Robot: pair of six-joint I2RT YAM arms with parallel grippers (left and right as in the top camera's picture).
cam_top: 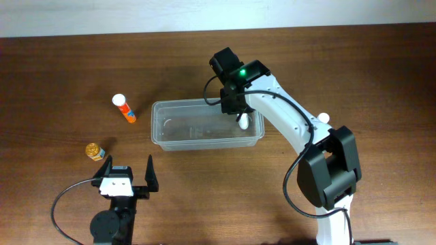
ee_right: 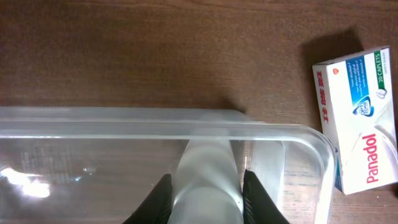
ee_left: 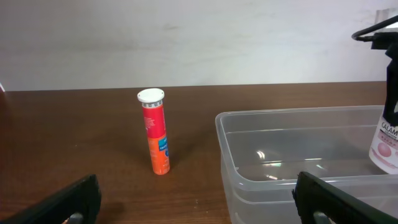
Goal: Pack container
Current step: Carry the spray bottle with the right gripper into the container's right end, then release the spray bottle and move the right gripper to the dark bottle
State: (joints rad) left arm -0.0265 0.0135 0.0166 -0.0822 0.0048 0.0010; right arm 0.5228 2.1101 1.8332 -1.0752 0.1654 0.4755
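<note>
At the far left you see a small jar with a gold lid [cam_top: 95, 151] on the wooden table [cam_top: 54, 75]. Near it, further back, an orange tube with a white cap [ee_left: 155, 134] stands upright. Your left gripper [cam_top: 129, 163] hovers in front of these, its jaws spread wide and nothing between them. The container [cam_top: 163, 129] sits at the middle of the table, just right of the tube. Your right gripper [ee_right: 206, 193] is over its right end, with the fingers [ee_right: 155, 202] closed on a white bottle with a pink label [ee_left: 388, 146], inside the walls. You cannot tell whether the bottle touches the bottom. A Panadol box [ee_right: 357, 118] lies just outside that end.
</note>
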